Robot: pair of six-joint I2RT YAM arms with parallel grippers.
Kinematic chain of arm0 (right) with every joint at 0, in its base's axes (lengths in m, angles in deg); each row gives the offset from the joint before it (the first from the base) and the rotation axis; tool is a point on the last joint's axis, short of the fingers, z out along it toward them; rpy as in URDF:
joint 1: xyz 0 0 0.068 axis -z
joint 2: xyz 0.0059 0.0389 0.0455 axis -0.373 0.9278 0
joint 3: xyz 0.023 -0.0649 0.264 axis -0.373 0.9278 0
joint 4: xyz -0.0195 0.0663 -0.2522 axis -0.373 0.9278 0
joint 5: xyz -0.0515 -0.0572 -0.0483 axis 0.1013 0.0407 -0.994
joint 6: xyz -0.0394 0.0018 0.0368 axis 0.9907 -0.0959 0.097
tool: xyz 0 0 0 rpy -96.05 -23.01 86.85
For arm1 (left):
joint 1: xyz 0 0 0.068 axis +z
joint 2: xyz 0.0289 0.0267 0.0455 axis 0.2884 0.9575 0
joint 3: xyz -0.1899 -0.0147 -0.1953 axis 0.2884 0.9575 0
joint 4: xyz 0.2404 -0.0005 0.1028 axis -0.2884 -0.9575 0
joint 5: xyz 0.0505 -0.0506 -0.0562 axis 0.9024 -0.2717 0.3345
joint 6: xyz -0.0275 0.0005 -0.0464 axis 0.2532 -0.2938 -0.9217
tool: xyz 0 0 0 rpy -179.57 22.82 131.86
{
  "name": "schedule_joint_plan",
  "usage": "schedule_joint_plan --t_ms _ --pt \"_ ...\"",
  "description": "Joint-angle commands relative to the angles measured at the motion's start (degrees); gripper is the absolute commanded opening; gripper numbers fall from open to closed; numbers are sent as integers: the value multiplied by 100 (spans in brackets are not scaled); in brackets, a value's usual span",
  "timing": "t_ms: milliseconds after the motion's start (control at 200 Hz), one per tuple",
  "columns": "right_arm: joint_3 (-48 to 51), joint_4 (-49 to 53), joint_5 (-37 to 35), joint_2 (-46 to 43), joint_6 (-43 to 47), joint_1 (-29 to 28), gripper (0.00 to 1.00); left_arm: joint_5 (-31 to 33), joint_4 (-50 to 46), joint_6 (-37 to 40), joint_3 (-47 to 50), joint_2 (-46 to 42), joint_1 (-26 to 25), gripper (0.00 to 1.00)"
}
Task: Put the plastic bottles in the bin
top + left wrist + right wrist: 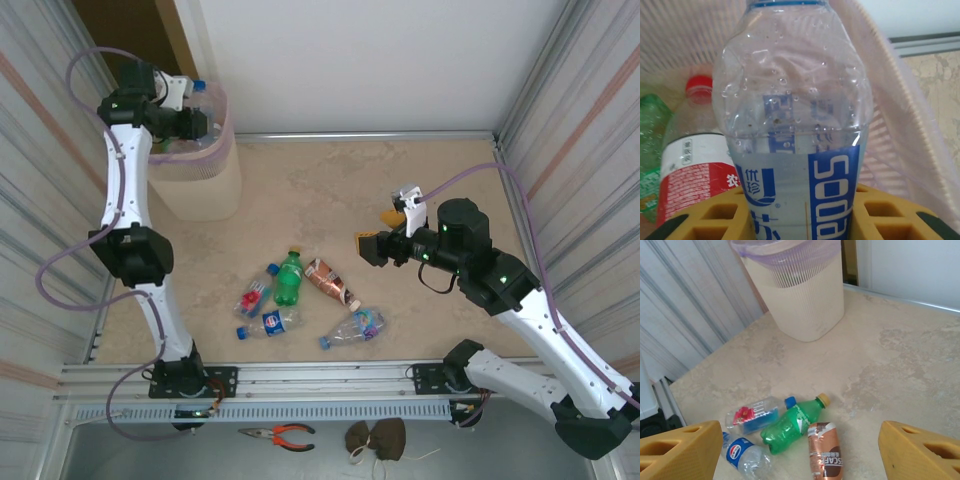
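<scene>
My left gripper (186, 108) hangs over the bin (205, 190), a pale ribbed wastebasket at the back left. It is shut on a clear bottle (795, 125) with a blue label, held between the yellow fingers (705, 220). Inside the bin (900, 125) lie a red-capped bottle (692, 165) and a green one (650, 130). My right gripper (378, 232) stands open above the floor, nothing between its fingers. Below it lie a green bottle (795, 422), a brown-labelled bottle (824, 452), a blue-capped bottle (756, 415) and a blue-labelled clear bottle (742, 455). Another clear bottle (355, 328) lies nearer the front.
Corrugated walls close in the floor on the left and right. A metal rail (320, 378) runs along the front edge. In front of it lie red-handled pliers (280, 435) and a brown object (375, 437). Bare floor stretches between the bin and the loose bottles.
</scene>
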Motion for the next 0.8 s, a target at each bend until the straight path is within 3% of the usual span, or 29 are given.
schedule_joint_plan --t_ms 0,245,426,576,797 --pt "-40 -103 61 14 63 5 80 -257 -84 134 155 121 -1 35" --pt "-27 -152 84 38 28 5 80 -508 -246 170 367 473 -33 40" --pt "-78 -134 63 27 -7 0 80 -543 -793 357 -20 698 -68 48" --pt "-112 -156 19 7 -16 -11 80 -481 -786 329 -7 410 -68 61" --pt "-279 -72 -49 138 45 -14 80 -410 -541 197 -113 -110 -55 70"
